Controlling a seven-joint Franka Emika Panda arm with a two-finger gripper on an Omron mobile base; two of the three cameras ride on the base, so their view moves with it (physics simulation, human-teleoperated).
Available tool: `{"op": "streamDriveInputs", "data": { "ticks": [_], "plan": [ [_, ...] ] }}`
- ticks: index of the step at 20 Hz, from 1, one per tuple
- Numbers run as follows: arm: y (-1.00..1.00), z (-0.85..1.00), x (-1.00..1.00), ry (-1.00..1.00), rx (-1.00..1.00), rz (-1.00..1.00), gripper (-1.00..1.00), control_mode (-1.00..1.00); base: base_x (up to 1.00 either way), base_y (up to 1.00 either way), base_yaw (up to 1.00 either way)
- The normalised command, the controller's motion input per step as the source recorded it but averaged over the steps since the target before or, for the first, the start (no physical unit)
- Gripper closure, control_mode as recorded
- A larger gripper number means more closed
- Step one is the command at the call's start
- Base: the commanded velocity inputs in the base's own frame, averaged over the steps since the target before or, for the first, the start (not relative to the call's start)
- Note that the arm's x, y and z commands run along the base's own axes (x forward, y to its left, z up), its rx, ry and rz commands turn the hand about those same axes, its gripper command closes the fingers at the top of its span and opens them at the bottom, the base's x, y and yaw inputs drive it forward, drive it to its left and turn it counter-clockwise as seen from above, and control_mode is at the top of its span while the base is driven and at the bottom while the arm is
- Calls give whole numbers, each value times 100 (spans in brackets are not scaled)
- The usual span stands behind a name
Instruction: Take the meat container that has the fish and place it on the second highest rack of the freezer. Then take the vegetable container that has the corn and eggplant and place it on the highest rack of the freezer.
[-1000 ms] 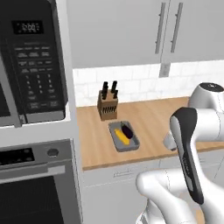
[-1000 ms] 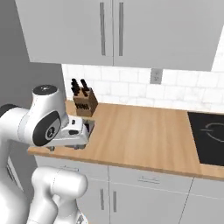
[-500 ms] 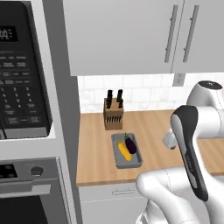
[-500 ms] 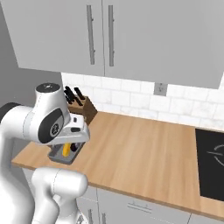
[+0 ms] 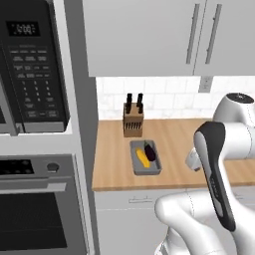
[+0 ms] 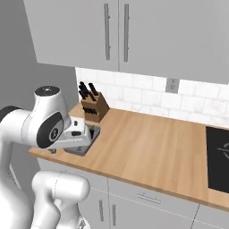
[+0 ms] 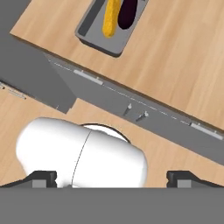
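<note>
Inspection of the workstation finds the shallow grey rectangular vegetable container (image 5: 145, 158) resting flat on the light wooden countertop (image 5: 174, 144), just in front of the brown wooden knife block with black handles (image 5: 133, 119) and near the counter's front edge. Inside it lie the bright yellow elongated corn cob (image 5: 142, 158) and the small glossy dark purple eggplant (image 5: 150, 151), side by side and touching or nearly so, both running along the tray's length. In the hand view the two-finger gripper (image 7: 112, 178) has its dark fingertips (image 7: 42, 178) standing wide apart at the bottom corners, with nothing between them; it holds nothing. From the jaws, the container (image 7: 112, 25) lies toward 12 o'clock, slightly left, well apart from the tips, with the counter edge and grey drawer fronts (image 7: 144, 114) between. Its long axis runs from about 7 to 1 o'clock in that view, oblique to the line joining the fingertips. In my judgement the fish step is not the one in hand; the approach to the corn-and-eggplant tray is. The coming move appears to call for carrying the hand forward and down over the tray and turning the wrist so the jaws span its short width. The right base view shows the arm's forearm crossing in front of the tray (image 6: 91, 133).
</note>
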Motion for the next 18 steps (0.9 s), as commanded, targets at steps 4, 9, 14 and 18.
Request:
{"op": "streamDriveInputs", "data": {
  "ticks": [4,9,14,18],
  "plan": [
    [0,0,0,0,0,0,-100,100,9,13,21],
    [0,0,0,0,0,0,-100,100,0,0,3],
    [0,0,13,0,0,2,-100,-100,0,0,0],
    [0,0,66,2,0,9,-100,-100,0,0,0]
  ]
}}
